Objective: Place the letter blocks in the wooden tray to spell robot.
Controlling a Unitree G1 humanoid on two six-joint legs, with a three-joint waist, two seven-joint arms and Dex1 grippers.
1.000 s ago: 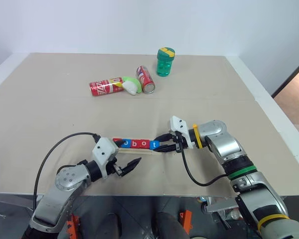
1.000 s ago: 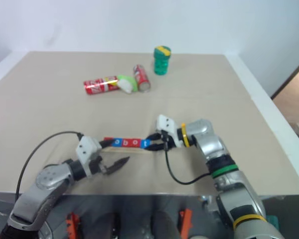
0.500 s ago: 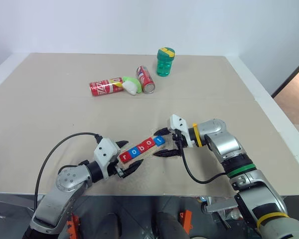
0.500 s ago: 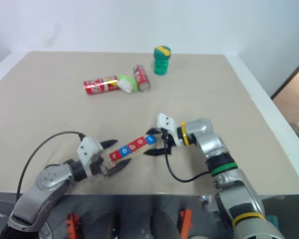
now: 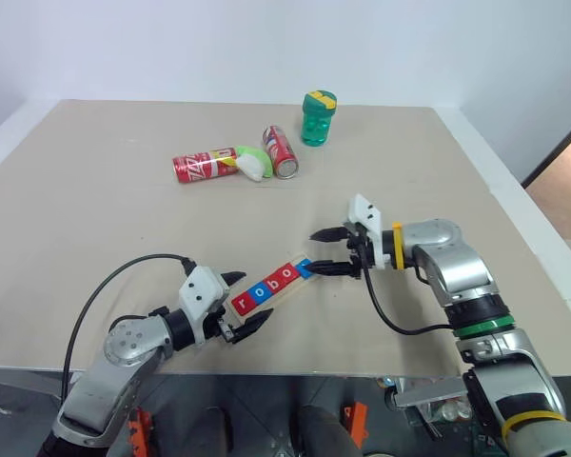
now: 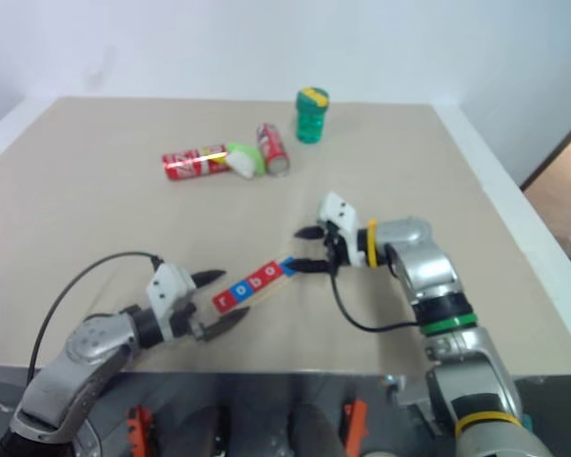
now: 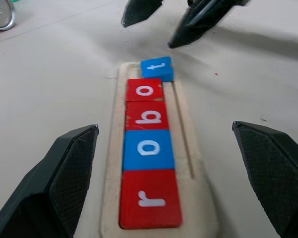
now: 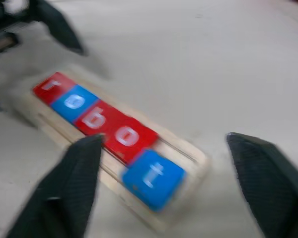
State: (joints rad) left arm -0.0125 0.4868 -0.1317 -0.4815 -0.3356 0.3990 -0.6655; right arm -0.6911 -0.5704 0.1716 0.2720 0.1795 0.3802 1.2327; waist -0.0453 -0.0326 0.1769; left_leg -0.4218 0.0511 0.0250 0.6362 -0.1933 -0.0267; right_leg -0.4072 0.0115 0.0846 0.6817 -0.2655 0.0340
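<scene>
The left gripper (image 5: 240, 302) lies low on the table (image 5: 95, 219) near its front edge, fingers spread wide to either side of the wooden tray's (image 7: 198, 198) near end, gripping nothing. The right gripper (image 5: 331, 251) points left, fingers parted and empty, just off the tray's far end. The tray sits diagonally between them, its letter blocks (image 7: 148, 148) reading r, o, b, o, with the blue t (image 7: 157, 66) slightly askew. Open tabletop surrounds it; two red cans (image 5: 202, 167) and a green bottle (image 5: 316, 118) lie well beyond
</scene>
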